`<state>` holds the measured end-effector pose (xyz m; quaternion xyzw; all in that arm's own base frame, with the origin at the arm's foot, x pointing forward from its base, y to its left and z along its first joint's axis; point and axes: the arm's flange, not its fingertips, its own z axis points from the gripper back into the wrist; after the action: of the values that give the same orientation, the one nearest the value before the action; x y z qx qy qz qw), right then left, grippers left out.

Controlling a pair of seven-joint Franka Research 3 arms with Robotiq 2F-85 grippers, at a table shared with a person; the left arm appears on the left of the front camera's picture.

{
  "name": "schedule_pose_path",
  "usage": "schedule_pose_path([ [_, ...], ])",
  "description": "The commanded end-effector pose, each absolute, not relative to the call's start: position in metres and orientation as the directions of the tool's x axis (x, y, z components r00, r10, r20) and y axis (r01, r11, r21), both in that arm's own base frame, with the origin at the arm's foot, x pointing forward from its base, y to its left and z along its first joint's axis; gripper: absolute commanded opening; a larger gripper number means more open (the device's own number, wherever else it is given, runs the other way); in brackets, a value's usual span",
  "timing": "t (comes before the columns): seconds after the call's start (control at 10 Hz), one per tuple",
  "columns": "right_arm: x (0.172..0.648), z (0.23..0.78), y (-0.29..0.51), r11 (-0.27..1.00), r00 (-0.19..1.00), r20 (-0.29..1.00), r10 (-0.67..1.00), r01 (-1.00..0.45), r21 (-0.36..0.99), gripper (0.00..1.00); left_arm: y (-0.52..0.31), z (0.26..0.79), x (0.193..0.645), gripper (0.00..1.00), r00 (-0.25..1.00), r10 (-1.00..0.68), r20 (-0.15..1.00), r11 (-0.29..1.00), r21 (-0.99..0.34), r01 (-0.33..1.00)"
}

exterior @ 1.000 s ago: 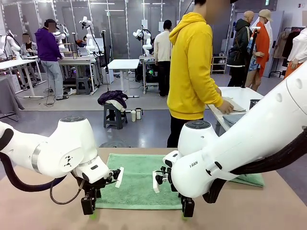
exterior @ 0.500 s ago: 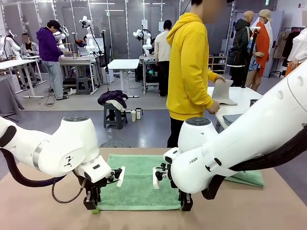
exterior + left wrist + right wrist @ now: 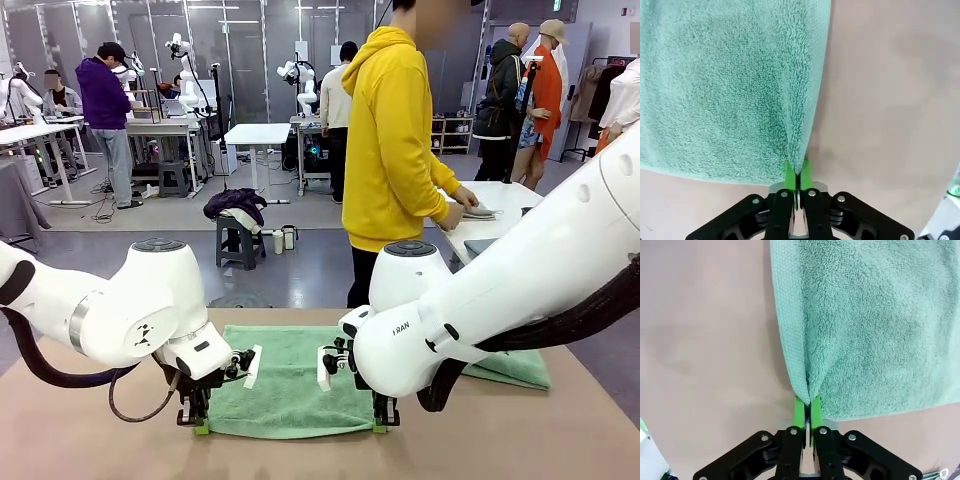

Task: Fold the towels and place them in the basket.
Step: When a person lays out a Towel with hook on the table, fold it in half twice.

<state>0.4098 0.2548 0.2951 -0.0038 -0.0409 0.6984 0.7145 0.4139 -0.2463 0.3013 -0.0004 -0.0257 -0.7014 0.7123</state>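
Towel lies flat mid-way on the table, its near edge running 9 to 3 o'clock; which axis is longer I cannot tell. Left gripper is clenched on its 7 o'clock corner, and right gripper is clenched on its 5 o'clock corner. Second towel lies at 3 o'clock, half hidden by the right arm. Person stands at 12.

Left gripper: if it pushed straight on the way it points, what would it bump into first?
The left gripper is shut on the towel at its corner, so that towel comes first, then likely the table right beneath.
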Motion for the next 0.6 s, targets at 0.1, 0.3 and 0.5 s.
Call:
schedule_pose_path([
  [0.1, 0.397, 0.310, 0.257, 0.050, 0.046, 0.053, 0.998, -0.997, -0.064, 0.00, -0.246, 0.313, 0.407, 0.00, 0.048, -0.998, 0.027, 0.048, 0.009, 0.999],
  [0.3, 0.371, 0.337, 0.259, 0.048, 0.043, 0.053, 0.998, -0.995, -0.091, 0.00, -0.244, 0.339, 0.390, 0.00, 0.056, -0.998, 0.032, 0.057, 0.020, 0.998],
  [0.5, 0.342, 0.356, 0.262, 0.051, 0.045, 0.051, 0.998, -0.993, -0.106, 0.00, -0.245, 0.361, 0.370, 0.00, 0.029, -0.998, 0.059, 0.031, 0.027, 0.999],
])
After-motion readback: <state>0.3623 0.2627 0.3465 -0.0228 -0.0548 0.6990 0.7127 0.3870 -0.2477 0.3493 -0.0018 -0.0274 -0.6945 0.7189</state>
